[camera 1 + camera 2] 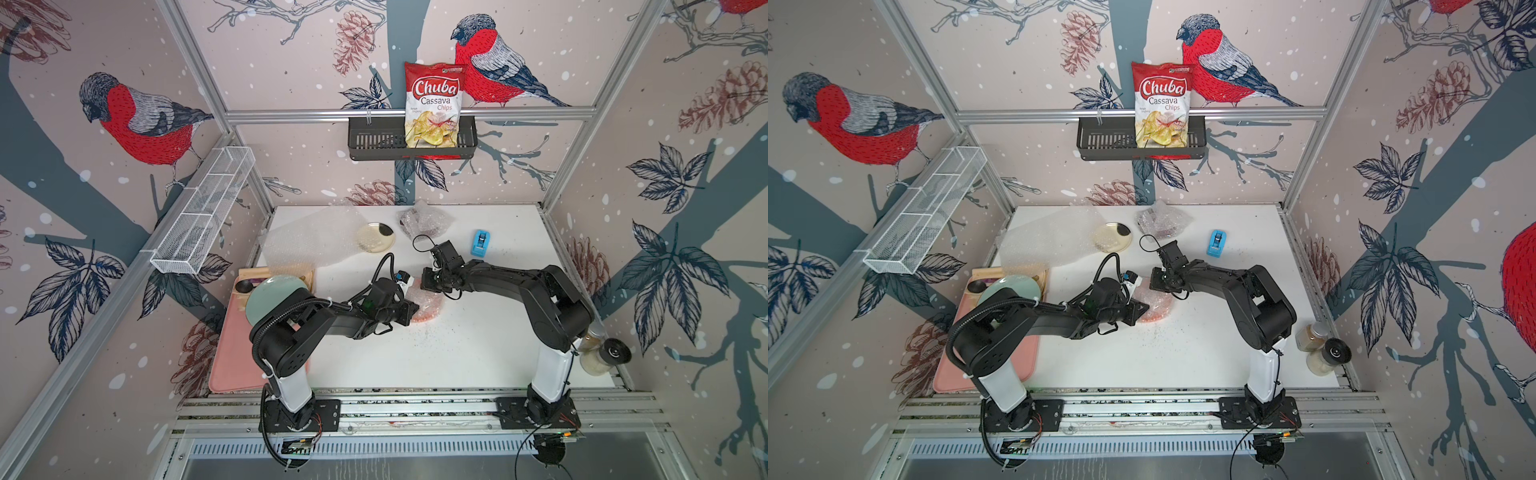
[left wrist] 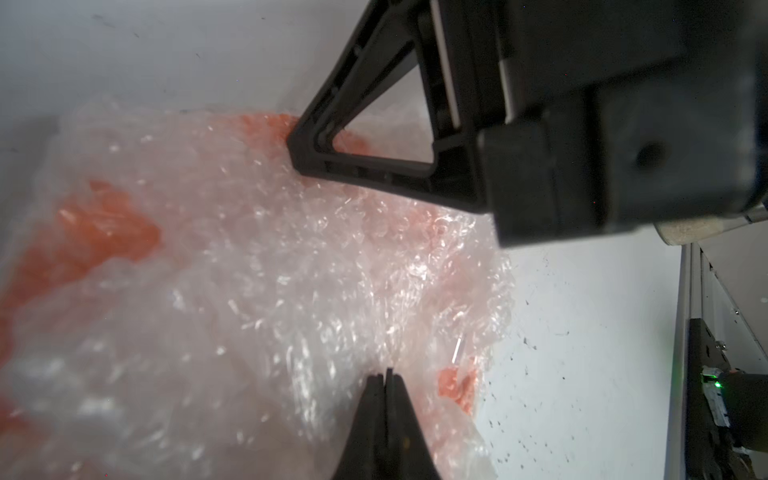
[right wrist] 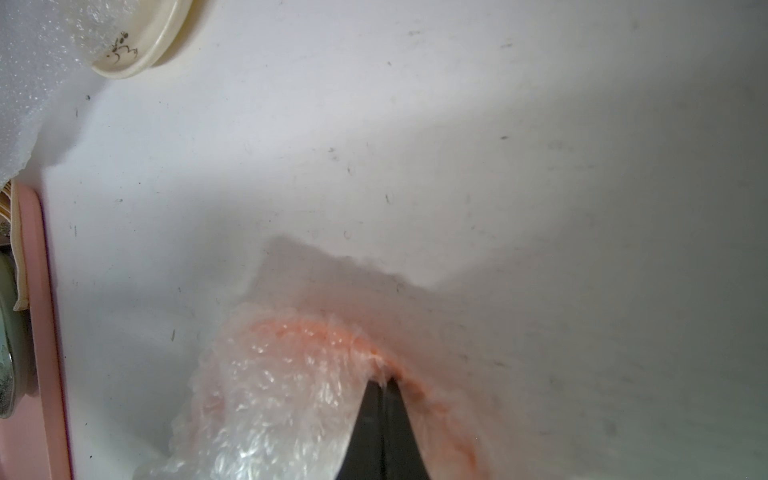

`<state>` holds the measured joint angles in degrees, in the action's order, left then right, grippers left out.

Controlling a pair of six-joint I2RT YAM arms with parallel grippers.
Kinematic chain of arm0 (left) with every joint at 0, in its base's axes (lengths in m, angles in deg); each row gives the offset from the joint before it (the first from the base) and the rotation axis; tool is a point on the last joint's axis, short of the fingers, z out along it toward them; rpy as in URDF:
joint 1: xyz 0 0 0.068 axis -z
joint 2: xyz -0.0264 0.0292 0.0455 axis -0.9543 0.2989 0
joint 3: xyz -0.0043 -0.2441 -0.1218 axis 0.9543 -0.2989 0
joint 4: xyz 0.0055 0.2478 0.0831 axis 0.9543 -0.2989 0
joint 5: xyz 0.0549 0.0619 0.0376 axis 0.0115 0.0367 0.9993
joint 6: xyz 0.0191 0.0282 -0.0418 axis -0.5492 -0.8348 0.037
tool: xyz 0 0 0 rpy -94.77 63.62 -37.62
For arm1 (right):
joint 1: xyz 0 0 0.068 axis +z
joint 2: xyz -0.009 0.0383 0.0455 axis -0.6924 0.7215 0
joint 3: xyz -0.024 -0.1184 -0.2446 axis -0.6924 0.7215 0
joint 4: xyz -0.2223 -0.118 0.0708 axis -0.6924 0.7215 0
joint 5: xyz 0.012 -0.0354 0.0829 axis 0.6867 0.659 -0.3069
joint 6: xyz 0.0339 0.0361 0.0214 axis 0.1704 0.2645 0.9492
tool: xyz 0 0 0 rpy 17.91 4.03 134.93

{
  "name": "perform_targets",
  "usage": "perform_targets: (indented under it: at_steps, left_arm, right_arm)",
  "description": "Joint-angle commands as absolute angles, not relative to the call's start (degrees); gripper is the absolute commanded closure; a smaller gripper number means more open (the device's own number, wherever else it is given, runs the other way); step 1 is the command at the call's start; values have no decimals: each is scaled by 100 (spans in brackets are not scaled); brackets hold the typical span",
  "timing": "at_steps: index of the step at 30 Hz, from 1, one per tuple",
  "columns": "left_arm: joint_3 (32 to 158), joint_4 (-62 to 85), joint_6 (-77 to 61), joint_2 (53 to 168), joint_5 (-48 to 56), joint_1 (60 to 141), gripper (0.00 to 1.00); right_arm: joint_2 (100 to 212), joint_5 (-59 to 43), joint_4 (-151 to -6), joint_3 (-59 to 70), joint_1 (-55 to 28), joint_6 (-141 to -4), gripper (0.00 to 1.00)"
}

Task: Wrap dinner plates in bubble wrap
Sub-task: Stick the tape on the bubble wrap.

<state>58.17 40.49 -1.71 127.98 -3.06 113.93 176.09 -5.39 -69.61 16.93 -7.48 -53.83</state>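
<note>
Bubble wrap is folded around the orange plate in the middle of the white desk. The orange shows through the clear bumps.

The left pincer is closed tight, and its tips touch the top of the bubble wrap on the side near the arms. The right pincer is closed tight too. Its tips press into the far edge of the same bubble wrap, right where the plate's rim shows. I cannot tell if either one has a bit of wrap caught between its tips. The two pincers face each other across the plate.

At the back of the desk lies a loose sheet of bubble wrap, and the cream plate overlaps its edge. Near that is a wrapped bundle with something dark inside. A blue tape holder sits just beside it. A pale green plate rests on the pink tray at the left.
</note>
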Motion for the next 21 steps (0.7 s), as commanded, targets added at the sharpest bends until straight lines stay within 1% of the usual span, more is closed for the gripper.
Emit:
perform_targets:
  at_steps: [1,4,9,12,13,17,18,21]
  left_arm:
    - [5716,3884,-222,12837,-149,11397,94]
    - [5691,3882,-227,12863,-207,11410,94]
    - [5699,3869,-241,12837,-206,11409,93]
    - [5727,3880,-257,12841,-233,11409,94]
    - [5736,3888,-251,12845,-242,11410,94]
    - [5743,3882,-261,12865,-258,11409,94]
    - [5741,3884,-262,12857,-249,11408,94]
    - [5716,3893,-256,12856,-243,11410,95]
  right_arm:
    - [17461,-452,-6975,1698,-749,-5383,88]
    - [17404,-470,-6977,1639,-748,-5481,77]
    - [17325,-401,-6982,1583,-743,-5701,62]
    - [17275,-406,-7027,1463,-734,-6068,49]
    - [17308,-434,-7005,1374,-734,-6221,47]
    - [17543,-344,-6677,1093,-738,-6399,46]
    - [17558,-391,-6649,1097,-726,-6410,48]
    - [17325,-608,-6799,1341,-726,-6328,61]
